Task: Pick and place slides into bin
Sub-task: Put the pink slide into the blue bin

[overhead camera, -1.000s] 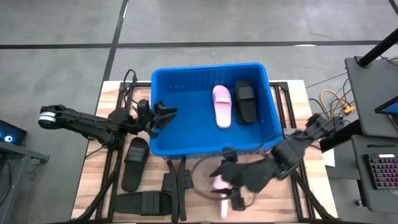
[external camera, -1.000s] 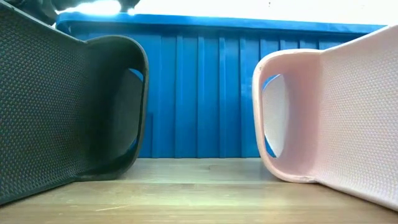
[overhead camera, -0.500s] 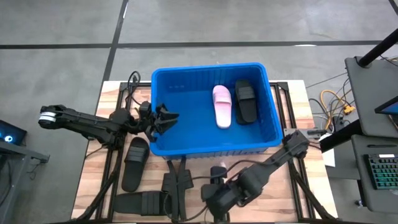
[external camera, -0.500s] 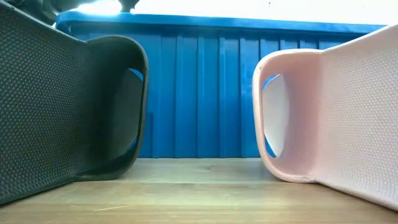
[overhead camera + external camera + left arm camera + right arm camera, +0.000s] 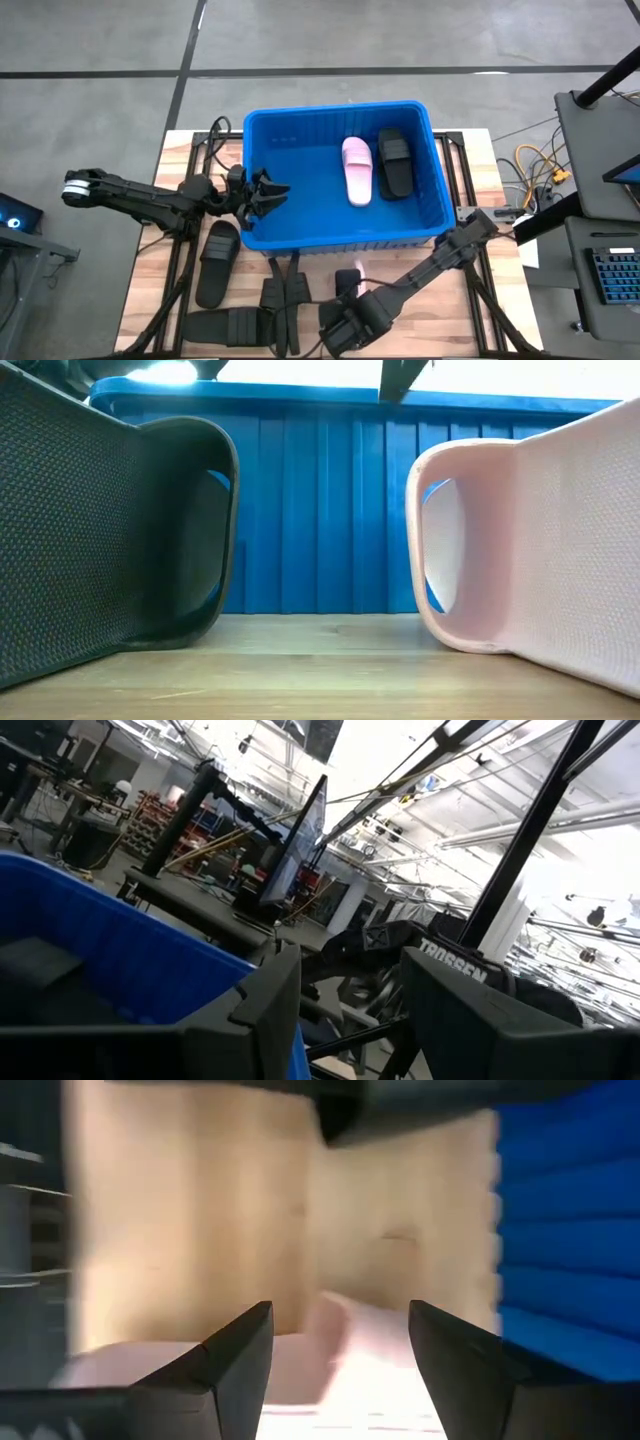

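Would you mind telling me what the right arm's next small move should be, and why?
Probably a short descent, then closing on the pink slide. The right gripper is open, and in its wrist view the slide lies on the table between and just beyond the fingers, beside the bin. Nothing is gripped yet. The left gripper waits at the bin's left rim.

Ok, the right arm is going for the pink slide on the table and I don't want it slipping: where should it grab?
On the pink slide, probably the strap: it arches up, leaving a gap that one finger can enter. Come from above, with the fingers either side of the strap. The right pincer hangs open over it.
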